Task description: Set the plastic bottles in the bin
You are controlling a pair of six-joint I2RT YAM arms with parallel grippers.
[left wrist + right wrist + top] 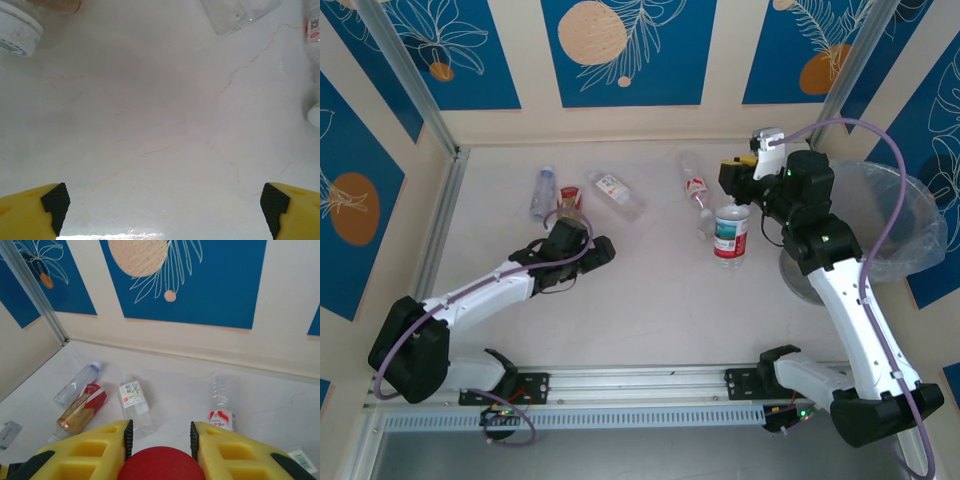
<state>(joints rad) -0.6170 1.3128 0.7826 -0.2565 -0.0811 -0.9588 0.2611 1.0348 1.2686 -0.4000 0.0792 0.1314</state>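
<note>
A: Left jaws: spread wide, their black pads [56, 205] at the two lower corners of the left wrist view, nothing between them but bare counter [160, 130]. And the right?
B: Right jaws: clenched on the red-capped bottle [161, 465]; the right wrist view shows its round cap pinched between the yellow fingers [90, 455], the body hidden below.
A: In the top view, what stands at the right arm [850, 300]?
B: An upright bottle [731, 238], white and teal label, on the near side of the right wrist; whether it is the held one cannot be told. To its right, past the arm, the bin [918, 225], lined with a crinkled clear bag.
A: Farther out?
B: Five bottles lying on the counter, left to right: a blue-tinted bottle [542, 190], a brown bottle [568, 200] with red label just beyond the left wrist, a white-labelled bottle [617, 195], a red-labelled bottle [695, 185], one mostly hidden behind the upright bottle; all well apart from the bin. Behind them, the blue-panelled wall [620, 50]
</note>
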